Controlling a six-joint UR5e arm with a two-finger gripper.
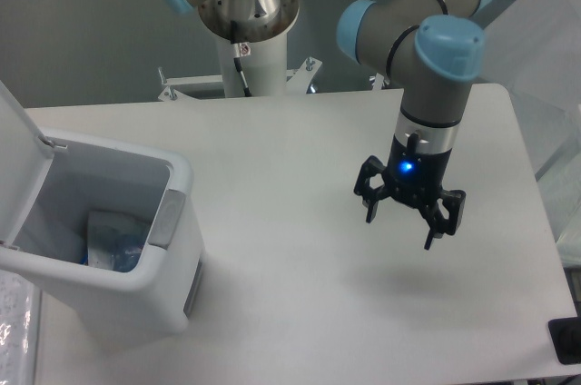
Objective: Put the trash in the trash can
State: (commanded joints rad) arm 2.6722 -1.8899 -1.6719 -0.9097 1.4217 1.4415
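The trash can (pixel 136 281) stands at the front left of the table with its white lid flipped up and a grey panel (pixel 165 219) on its right rim. Inside it lies a whitish, blue-printed plastic piece of trash (pixel 113 241). No other trash shows on the table. My gripper (pixel 400 229) hangs over the right half of the table, well to the right of the can, open with nothing between its fingers. A blue light glows on its body.
The arm's base column (pixel 251 40) rises at the back middle of the white table (pixel 272 158). Translucent plastic sheeting (pixel 536 49) hangs at the right edge. A small black object (pixel 566 341) sits at the front right corner.
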